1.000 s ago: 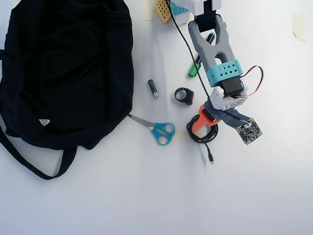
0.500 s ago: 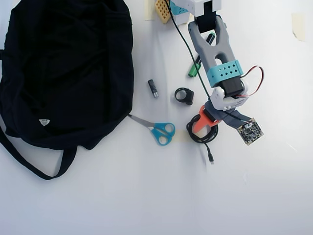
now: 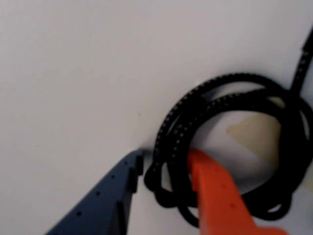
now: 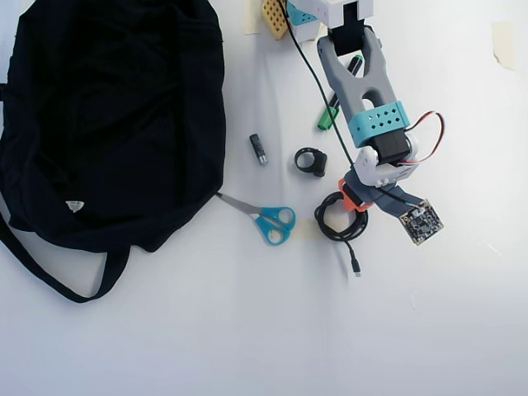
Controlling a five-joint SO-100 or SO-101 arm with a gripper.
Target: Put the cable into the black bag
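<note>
In the wrist view, you are looking at the cable (image 3: 230, 147) lying on the white bench (image 3: 73, 73): a thin black cord with a fine pale speckle in its braid, wound in several loops into a small round coil. Inside the coil a tan patch on the bench surface is showing through. Your gripper (image 3: 164, 169) is standing with its jaws partly open, the grey-blue one outside the coil's left side and the orange one inside the ring, so the bundled strands are running between them. The orange jaw is touching the strands; whether the grey one is pressing on them you cannot tell.

In the overhead view, the cable (image 4: 337, 227) is sitting right of the bench's middle, its loose tail trailing toward the near edge and ending in a small metal plug (image 4: 355, 269). The gripper (image 4: 346, 200) is poised over the coil's upper rim, the arm reaching down from the top edge. The black bag (image 4: 107, 115) is filling the bench's upper left corner, soft and crumpled, with a small white label and a long strap looping below it, well apart from the coil. Between them, blue-handled scissors (image 4: 264, 216) are lying with the blade tip touching the bag. A small black watch with its strap closed in a loop is resting just above the coil, a small dark stick (image 4: 258, 148) is to its left, and a green marker (image 4: 330, 114) is lying beside the arm.
</note>
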